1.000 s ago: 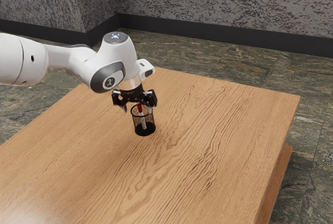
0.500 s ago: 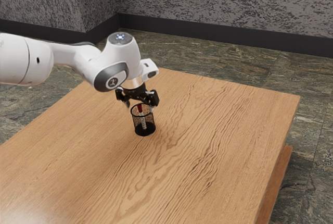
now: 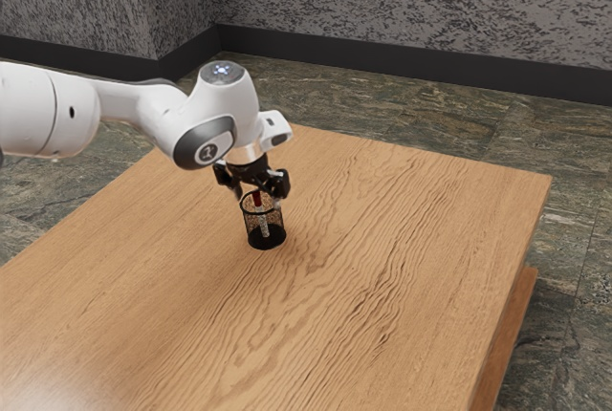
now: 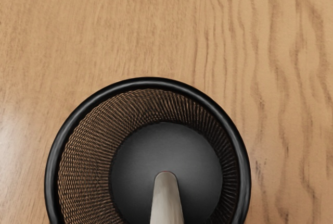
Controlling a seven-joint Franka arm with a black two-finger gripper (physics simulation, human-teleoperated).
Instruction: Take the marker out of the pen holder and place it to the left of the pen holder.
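My gripper [image 3: 258,196] is over the pen holder's mouth in the exterior view, fingers apart and pointing down. The pen holder [image 3: 267,237] is a black mesh cup standing upright on the table. Inside it the marker [image 3: 257,199] stands with its red upper end near the rim, between the open fingers, and its pale body running down through the cup. In the wrist view the pen holder [image 4: 147,83] appears from above, round and dark, with the marker [image 4: 166,203] as a pale rounded shape over its black floor.
The wooden table [image 3: 382,239] extends around the pen holder, and its far right corner lies at the exterior view's right. A stone floor [image 3: 430,134] and a grey patterned wall [image 3: 402,10] are beyond it.
My hand has shifted a little toward the exterior view's right and turned slightly, then come down a little. The pen holder and marker stay where they were.
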